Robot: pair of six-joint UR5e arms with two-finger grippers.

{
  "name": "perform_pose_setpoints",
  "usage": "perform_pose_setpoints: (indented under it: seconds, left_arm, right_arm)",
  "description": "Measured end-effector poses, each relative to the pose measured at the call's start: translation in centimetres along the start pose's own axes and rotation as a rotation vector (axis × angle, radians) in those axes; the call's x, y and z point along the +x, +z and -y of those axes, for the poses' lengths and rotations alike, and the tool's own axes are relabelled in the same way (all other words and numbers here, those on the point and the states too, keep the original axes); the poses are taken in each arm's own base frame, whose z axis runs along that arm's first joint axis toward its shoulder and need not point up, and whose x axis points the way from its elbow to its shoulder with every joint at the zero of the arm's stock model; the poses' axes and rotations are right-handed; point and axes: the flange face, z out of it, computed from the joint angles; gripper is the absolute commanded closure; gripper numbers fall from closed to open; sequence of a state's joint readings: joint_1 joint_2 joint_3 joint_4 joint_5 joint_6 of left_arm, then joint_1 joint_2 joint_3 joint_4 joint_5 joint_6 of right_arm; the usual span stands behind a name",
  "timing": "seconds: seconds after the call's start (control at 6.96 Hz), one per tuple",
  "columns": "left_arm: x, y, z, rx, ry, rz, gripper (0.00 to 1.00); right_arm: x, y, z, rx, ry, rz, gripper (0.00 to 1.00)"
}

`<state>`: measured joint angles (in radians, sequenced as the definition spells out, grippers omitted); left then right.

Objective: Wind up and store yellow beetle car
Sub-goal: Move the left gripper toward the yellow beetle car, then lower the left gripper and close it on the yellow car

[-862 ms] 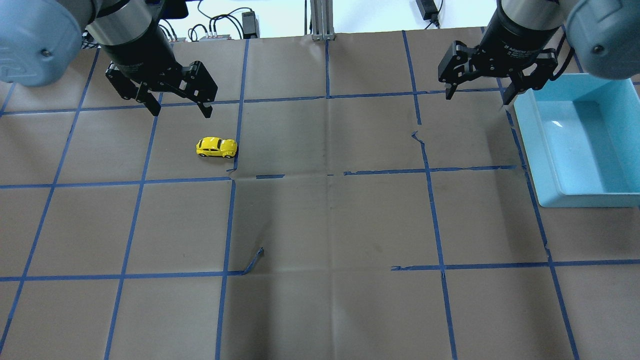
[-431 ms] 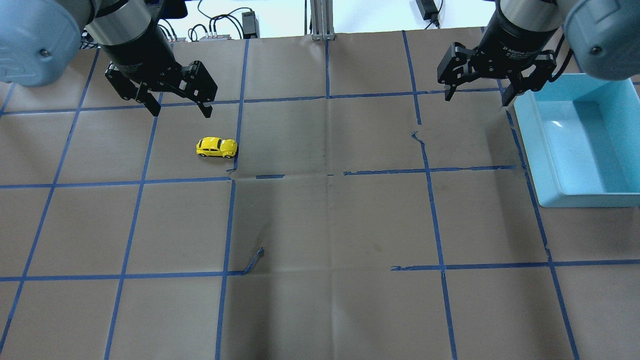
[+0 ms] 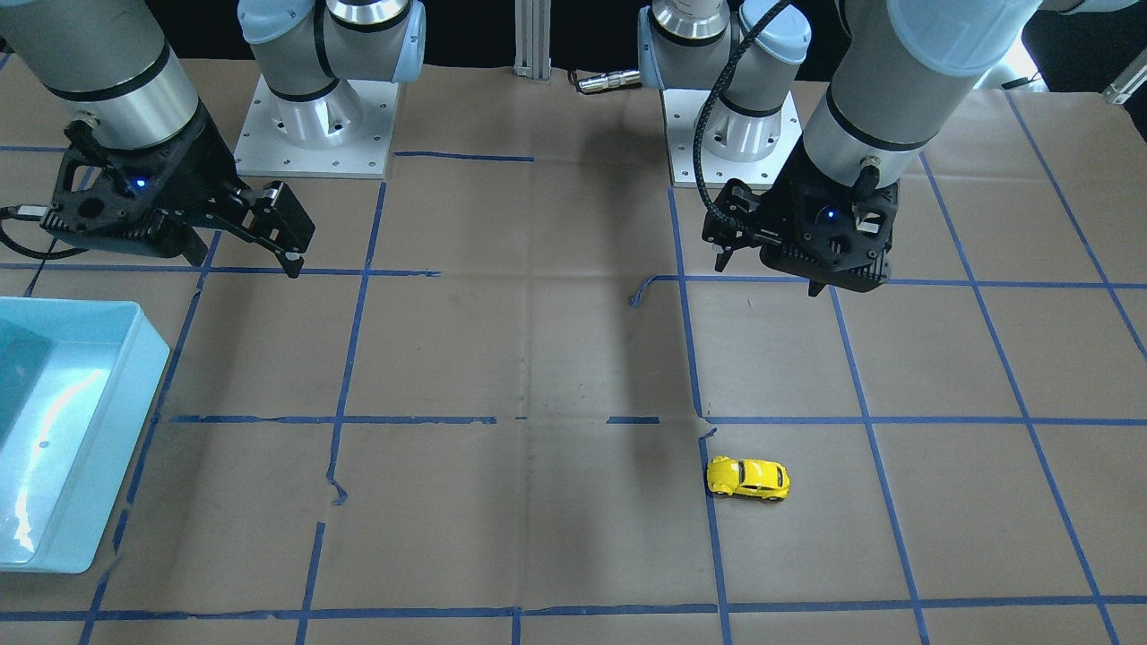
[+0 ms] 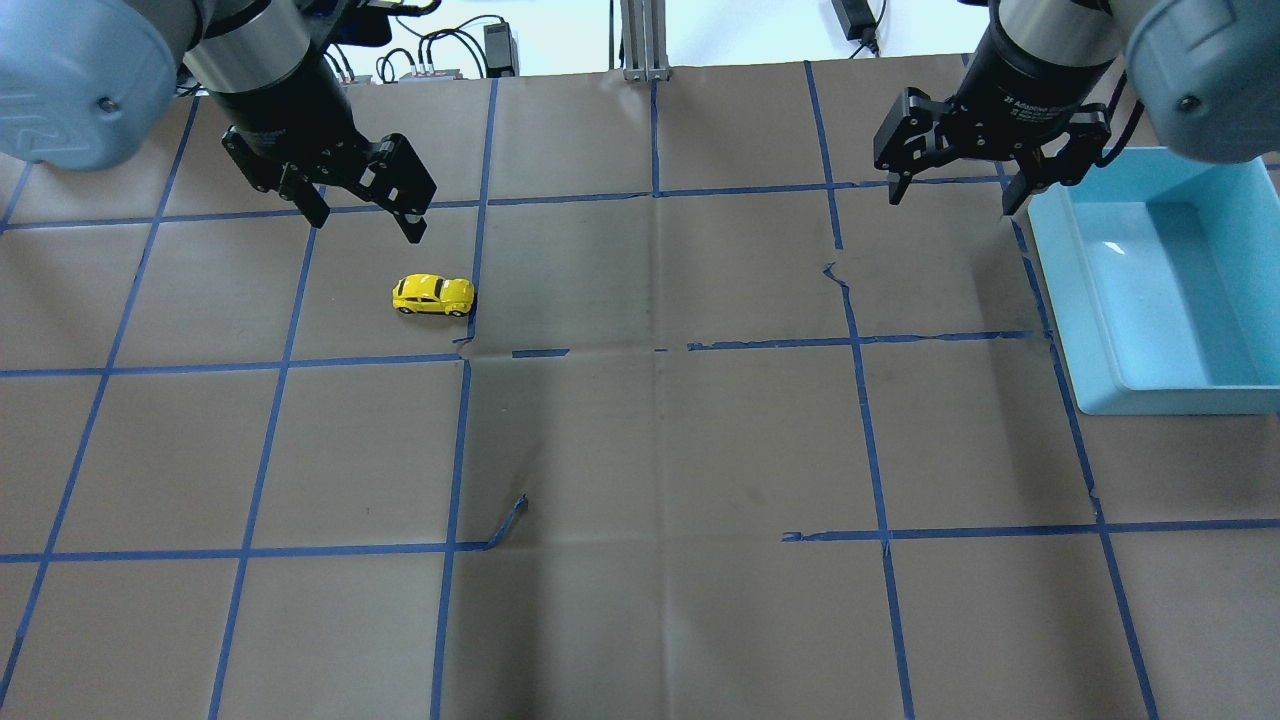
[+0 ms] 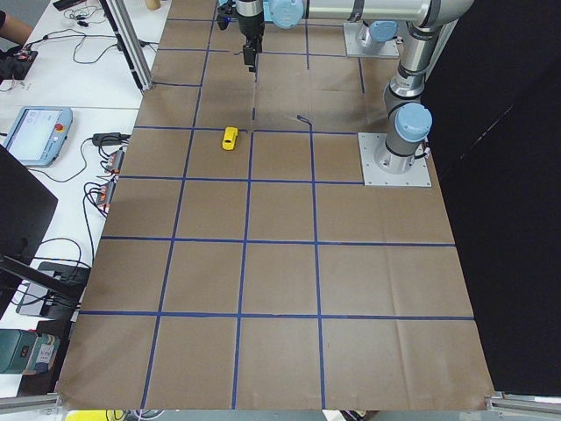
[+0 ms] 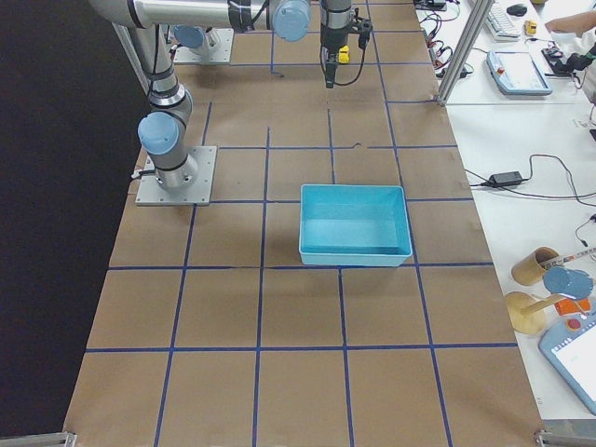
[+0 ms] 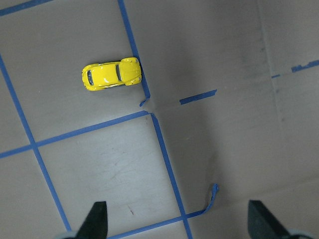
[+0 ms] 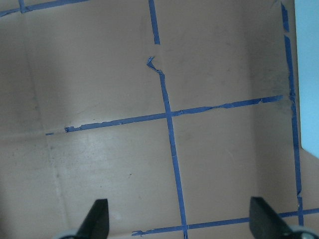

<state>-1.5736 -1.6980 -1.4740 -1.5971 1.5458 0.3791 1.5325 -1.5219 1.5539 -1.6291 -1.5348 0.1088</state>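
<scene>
The yellow beetle car (image 4: 433, 295) stands on its wheels on the brown paper, beside a blue tape line. It also shows in the front view (image 3: 748, 478), the left wrist view (image 7: 111, 74) and the exterior left view (image 5: 230, 138). My left gripper (image 4: 368, 225) hangs open and empty above the table, just behind the car and apart from it. My right gripper (image 4: 950, 200) is open and empty, high over the table to the left of the light-blue bin (image 4: 1235, 395).
The light-blue bin (image 3: 134, 381) sits on the right part of the table with nothing showing inside. Blue tape lines grid the paper, with loose curled ends (image 4: 508, 523). Cables and a power brick (image 4: 500, 45) lie beyond the far edge.
My left gripper has turned a little. My right gripper has hardly moved. The car has not moved.
</scene>
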Motion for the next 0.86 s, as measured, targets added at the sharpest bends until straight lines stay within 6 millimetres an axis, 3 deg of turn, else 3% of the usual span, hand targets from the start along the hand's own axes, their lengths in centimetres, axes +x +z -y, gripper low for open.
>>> perform_pose_setpoints:
  seconds: [0.43, 0.86]
  left_arm:
    - [-2.7, 4.1, 3.9, 0.023, 0.625, 0.025, 0.00]
    - [-6.4, 9.3, 7.0, 0.017, 1.092, 0.038, 0.00]
  right_arm:
    - [0.0, 0.1, 0.1, 0.003, 0.000, 0.000, 0.00]
    - [0.0, -0.2, 0.1, 0.013, 0.006, 0.001, 0.00]
